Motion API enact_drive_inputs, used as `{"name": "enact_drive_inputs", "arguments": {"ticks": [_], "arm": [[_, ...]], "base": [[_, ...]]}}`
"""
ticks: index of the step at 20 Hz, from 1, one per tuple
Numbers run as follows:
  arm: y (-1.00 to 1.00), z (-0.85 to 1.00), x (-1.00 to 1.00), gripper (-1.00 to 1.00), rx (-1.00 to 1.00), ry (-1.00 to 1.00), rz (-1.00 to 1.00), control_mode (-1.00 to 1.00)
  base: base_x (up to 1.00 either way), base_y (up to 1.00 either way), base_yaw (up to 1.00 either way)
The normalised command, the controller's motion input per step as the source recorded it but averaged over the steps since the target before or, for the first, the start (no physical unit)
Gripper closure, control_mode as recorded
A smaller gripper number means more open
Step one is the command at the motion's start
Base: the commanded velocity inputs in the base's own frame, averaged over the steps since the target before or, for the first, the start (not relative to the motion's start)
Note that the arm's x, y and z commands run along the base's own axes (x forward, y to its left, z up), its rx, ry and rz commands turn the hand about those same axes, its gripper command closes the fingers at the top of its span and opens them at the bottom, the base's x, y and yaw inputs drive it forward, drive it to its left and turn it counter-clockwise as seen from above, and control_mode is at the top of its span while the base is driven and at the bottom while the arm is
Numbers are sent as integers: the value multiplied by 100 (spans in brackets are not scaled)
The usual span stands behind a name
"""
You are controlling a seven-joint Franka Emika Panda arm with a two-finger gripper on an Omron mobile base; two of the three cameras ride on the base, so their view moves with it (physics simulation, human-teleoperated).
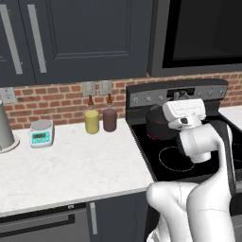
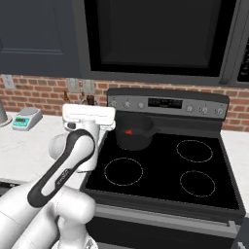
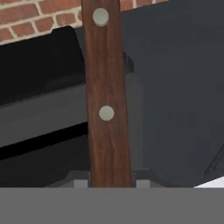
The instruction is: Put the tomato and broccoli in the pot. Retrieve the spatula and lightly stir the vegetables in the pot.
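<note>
In the hand view, the spatula's brown wooden handle (image 3: 107, 87) with two metal rivets runs straight up between my fingertips, and my gripper (image 3: 109, 181) is shut on it. The spatula's blade is out of view. The dark pot (image 2: 133, 132) stands on the back left burner of the stove, with the red tomato (image 2: 129, 132) showing inside it. The broccoli is hidden. My white hand (image 2: 90, 116) hangs just left of the pot, and it covers part of the pot (image 1: 158, 124) in the left base view.
The black stove top (image 2: 194, 170) has three bare burners. A yellow jar (image 1: 91, 121) and a maroon jar (image 1: 109, 118) stand by the brick wall, with a small scale (image 1: 41, 133) on the white counter (image 1: 71, 165). A microwave hangs overhead.
</note>
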Motion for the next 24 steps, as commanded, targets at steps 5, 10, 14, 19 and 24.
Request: {"name": "enact_drive_inputs", "arguments": {"ticks": [5,10,14,19,24], "arm": [[-36,-31,47,100,0,20,-32,-100],[-26,-34,49,100,0,19,-27,-100],[-8,-21,68,100,0,10,-20,-100],[-3,-35,65,100,0,13,-16,-100],[0,-51,39,100,2,11,-7,-100]], "base": [[0,0,0],[0,0,0],[0,0,0],[0,0,0],[0,0,0]]}}
